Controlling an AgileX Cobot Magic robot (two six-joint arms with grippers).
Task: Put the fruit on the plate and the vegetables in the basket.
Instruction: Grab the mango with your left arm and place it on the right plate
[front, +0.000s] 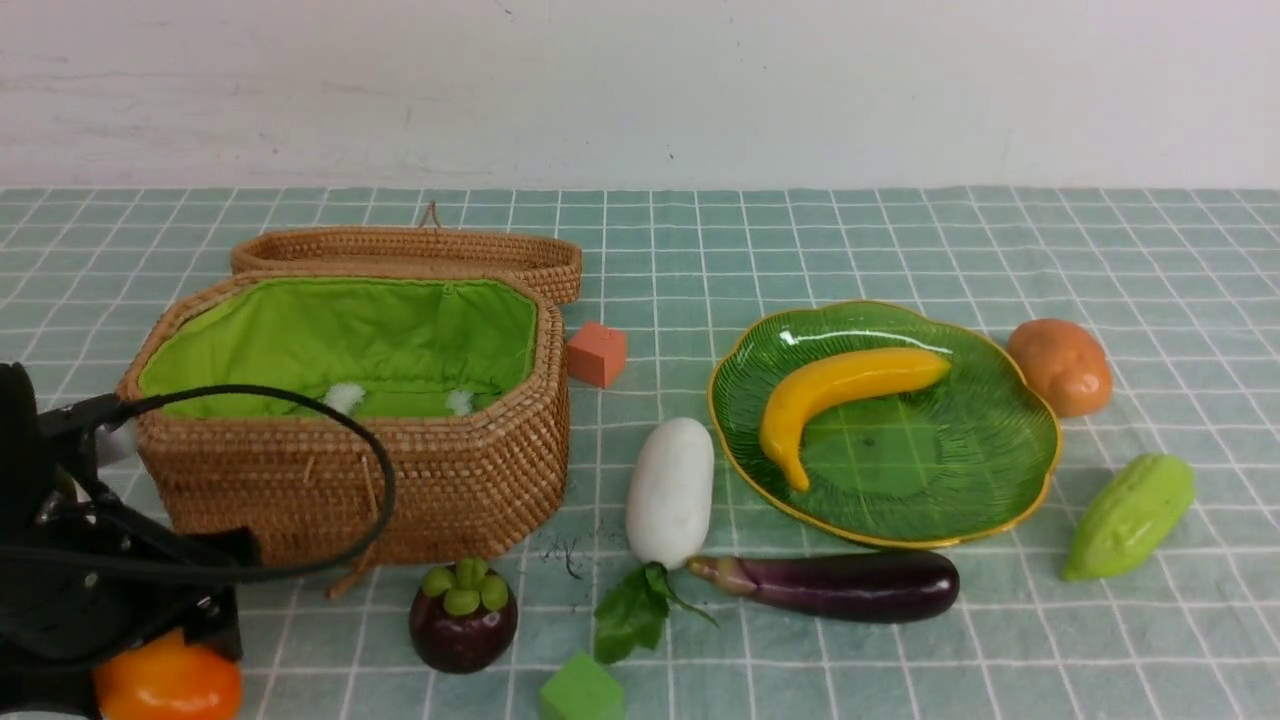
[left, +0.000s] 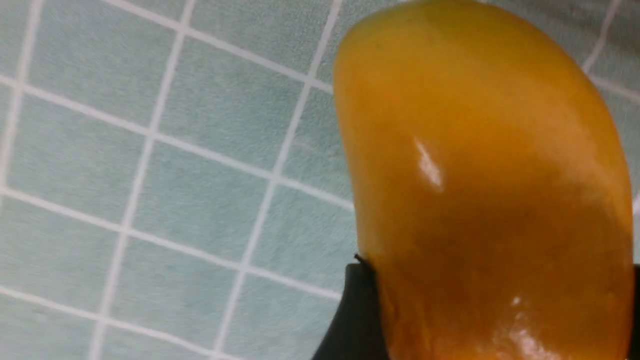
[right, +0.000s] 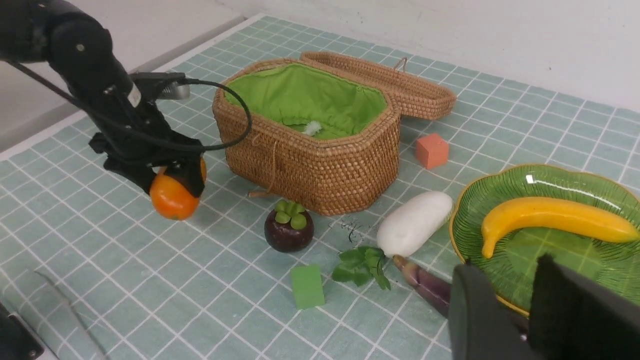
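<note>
The left claw (right: 175, 180) has the mango (right: 172, 200) between its open fingers, the fruit not yet gripped, and must next close on it and carry it rightward past the mangosteen (right: 289, 227) to the plate (right: 560, 255), well apart from that claw.

Left arm: enters at the left edge of the front view, its dark wrist angled down toward the worktop, with a black cable looping out from it. Left pincer (right: 176, 182): points downward, its two dark fingers (left: 357, 310) parted wide at the opposite sides of an object not yet gripped. Right arm: outside the front view. Right pincer (right: 515, 305): seen only in its own wrist view, two dark, blurred fingers standing side by side with a narrow gap between their tips, nothing gripped between them.
</note>
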